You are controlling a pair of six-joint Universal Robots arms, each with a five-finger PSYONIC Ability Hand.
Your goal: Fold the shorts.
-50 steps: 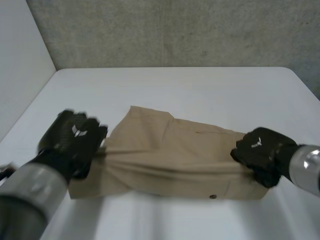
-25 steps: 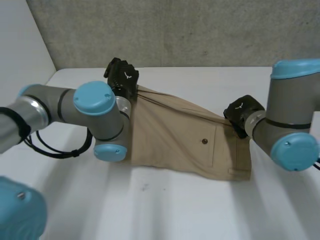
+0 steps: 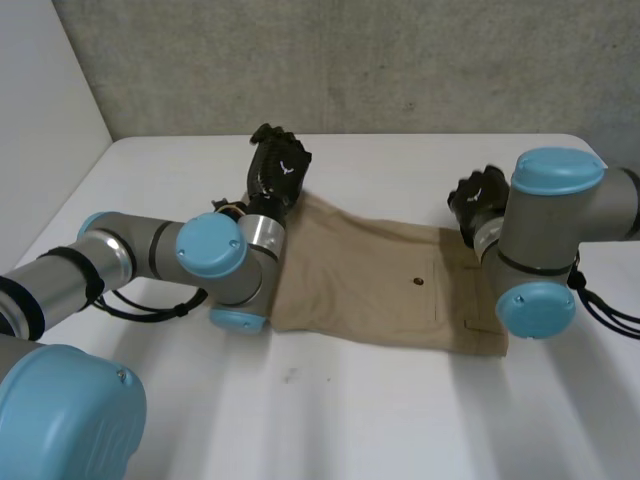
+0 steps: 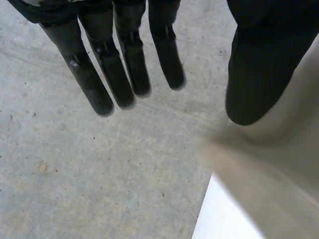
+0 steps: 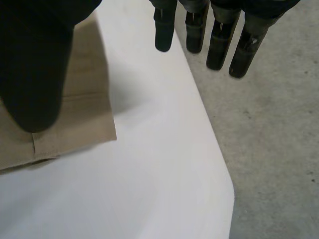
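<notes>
- Grey, rough wall [image 3: 400, 60] is seen behind a white worktop [image 3: 380, 420].
- Tan shorts [image 3: 360, 285] are spread flat across the middle of the worktop. A small dark button [image 3: 418, 281] faces up on them.
- In the head view the left hand [image 3: 280, 172] is found at the far left corner of the shorts, with its fingertips pointed towards the wall.
- The left arm [image 3: 215, 262] is bent low beside the left edge of the cloth.
- In the left wrist view the fingers [image 4: 124, 74] are held straight and slightly spread. The thumb [image 4: 254, 74] is set well apart from them.
- Nothing is gripped by the left hand. The tan cloth [image 4: 279, 174] lies under the thumb, and contact between them cannot be judged.
- In the head view the right hand [image 3: 472, 200] is placed at the far right corner of the shorts. The right arm [image 3: 545, 215] is raised over their right edge.
- In the right wrist view the fingers [image 5: 217, 45] are stretched out straight over the worktop's edge, and grey floor [image 5: 274, 149] is seen past it.
- The right thumb [image 5: 35, 74] is spread wide and hangs above a corner of the shorts [image 5: 79, 119].
- Nothing is held by the right hand. Bare worktop [image 5: 149, 164] is seen between its thumb and fingers.
</notes>
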